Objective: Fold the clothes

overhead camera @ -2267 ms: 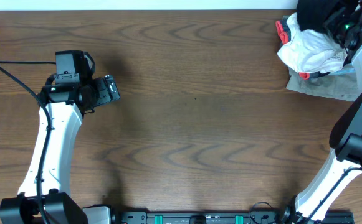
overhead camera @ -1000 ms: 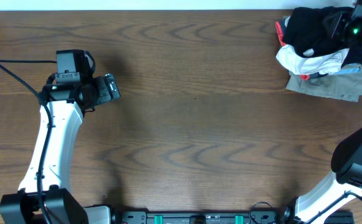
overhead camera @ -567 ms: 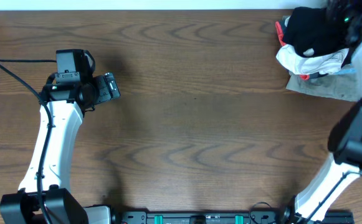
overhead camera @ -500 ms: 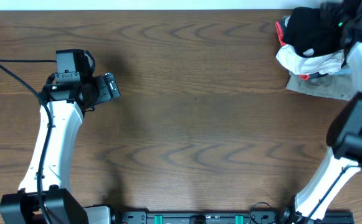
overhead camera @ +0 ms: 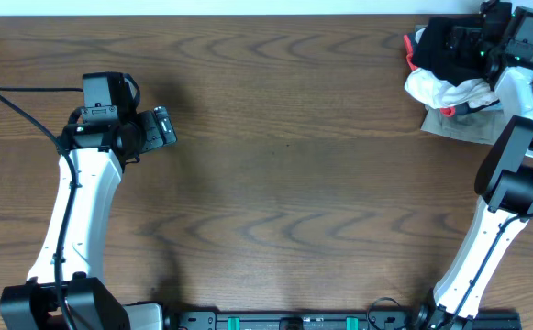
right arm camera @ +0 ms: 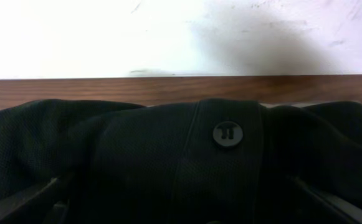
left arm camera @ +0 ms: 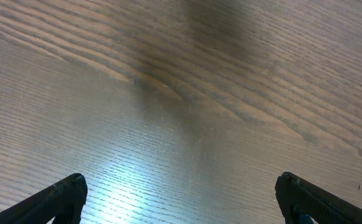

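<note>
The clothes [overhead camera: 431, 50], a plain black garment, lie bunched on top of a pile at the table's far right corner. My right gripper [overhead camera: 465, 41] rests over them, pointing toward the wall. In the right wrist view the black fabric [right arm camera: 137, 155] fills the lower frame, with a black button [right arm camera: 228, 134] on it. The gripper [right arm camera: 184, 199] is open: its fingers stand wide apart at the frame's bottom corners, with fabric lying between them. My left gripper [overhead camera: 162, 128] is far off at the left, open [left arm camera: 181, 199] over bare wood.
Under the black garment lie a white garment, a dark navy one with red trim [overhead camera: 449, 90] and a khaki-grey garment [overhead camera: 472, 128]. The table's back edge [right arm camera: 168, 87] and a white wall run just behind the pile. A black cable [overhead camera: 18, 108] trails at the left.
The right gripper brought the black garment down onto the white one, then opened and let go of it while its wrist swung round. The left arm has not moved.
</note>
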Robot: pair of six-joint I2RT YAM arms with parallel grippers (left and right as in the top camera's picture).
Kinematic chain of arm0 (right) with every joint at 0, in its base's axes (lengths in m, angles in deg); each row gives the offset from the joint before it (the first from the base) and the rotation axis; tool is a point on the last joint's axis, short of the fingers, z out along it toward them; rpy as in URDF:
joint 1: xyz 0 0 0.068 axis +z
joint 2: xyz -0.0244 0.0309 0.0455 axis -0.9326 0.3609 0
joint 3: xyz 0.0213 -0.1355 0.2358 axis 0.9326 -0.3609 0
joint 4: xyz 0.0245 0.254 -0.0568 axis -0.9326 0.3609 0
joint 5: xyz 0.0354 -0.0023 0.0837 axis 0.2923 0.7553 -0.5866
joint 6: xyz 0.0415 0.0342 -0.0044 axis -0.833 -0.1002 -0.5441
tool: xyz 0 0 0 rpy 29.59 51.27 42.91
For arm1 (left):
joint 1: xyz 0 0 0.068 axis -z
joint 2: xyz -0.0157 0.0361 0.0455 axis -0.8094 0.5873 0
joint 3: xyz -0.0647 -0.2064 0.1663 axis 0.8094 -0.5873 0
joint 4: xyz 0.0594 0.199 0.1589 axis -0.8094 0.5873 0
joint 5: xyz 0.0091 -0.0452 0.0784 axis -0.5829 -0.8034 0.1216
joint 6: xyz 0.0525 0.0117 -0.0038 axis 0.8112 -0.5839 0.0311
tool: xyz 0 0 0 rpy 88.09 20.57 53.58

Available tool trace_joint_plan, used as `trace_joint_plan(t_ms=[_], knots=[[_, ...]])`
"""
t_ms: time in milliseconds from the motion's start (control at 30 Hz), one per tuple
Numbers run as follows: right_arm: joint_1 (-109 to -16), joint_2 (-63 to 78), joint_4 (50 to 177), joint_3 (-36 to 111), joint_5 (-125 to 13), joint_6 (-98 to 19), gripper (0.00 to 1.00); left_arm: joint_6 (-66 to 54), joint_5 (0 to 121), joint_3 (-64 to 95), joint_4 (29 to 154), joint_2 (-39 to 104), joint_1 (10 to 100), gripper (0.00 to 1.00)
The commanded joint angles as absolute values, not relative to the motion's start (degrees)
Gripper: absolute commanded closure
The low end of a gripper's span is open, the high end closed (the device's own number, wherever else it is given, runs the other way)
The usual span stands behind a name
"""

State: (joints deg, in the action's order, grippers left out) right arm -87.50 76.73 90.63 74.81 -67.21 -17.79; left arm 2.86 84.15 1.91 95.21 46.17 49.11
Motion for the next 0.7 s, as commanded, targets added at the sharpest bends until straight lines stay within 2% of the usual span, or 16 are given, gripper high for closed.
trace_joint_plan(t_ms=[0,267,667], knots=[[-87.35,85.60,95.85,69.57,-67.78,-17.68,0.01,2.35,84.85,2.18,95.08,46.80,48.98,0.02],[-88.04,78.30,99.57,69.57,-72.55,-16.66,0.01,2.35,84.83,2.18,94.90,46.80,48.98,0.02],[-88.35,50.37,100.77,69.57,-70.65,-14.45,0.01,2.33,84.83,2.18,94.66,46.80,48.98,0.02]])
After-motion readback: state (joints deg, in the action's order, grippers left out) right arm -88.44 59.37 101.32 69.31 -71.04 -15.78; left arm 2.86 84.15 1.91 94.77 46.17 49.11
